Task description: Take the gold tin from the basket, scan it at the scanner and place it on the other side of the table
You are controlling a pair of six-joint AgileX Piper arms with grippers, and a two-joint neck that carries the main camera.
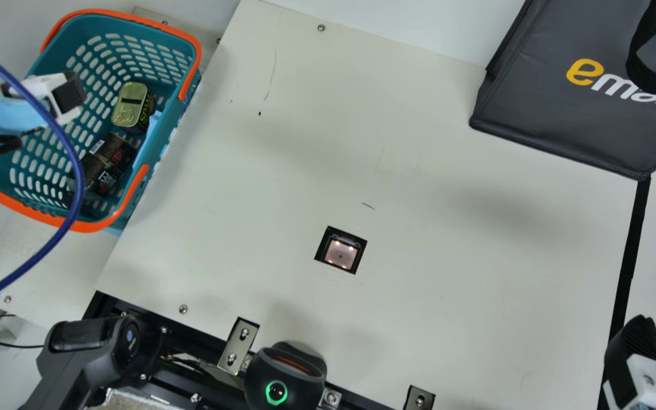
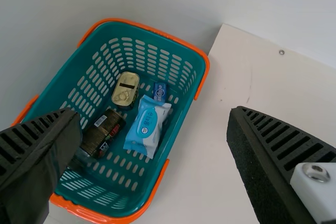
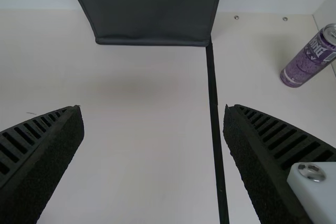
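Note:
In the main view my left gripper is over the left side of the teal basket. The gold tin lies inside that basket, its pull-tab lid facing up. In the left wrist view my left gripper stands open with nothing between its fingers, and the gold tin rests on the basket floor farther off. The square scanner window is set into the cream table. My right gripper is at the main view's lower right; in the right wrist view the right gripper is open and holds nothing.
The basket also holds dark cans, a blue-white wipes pack and a small blue box. A dark bag stands at the back right. Past the black tape line is a purple can.

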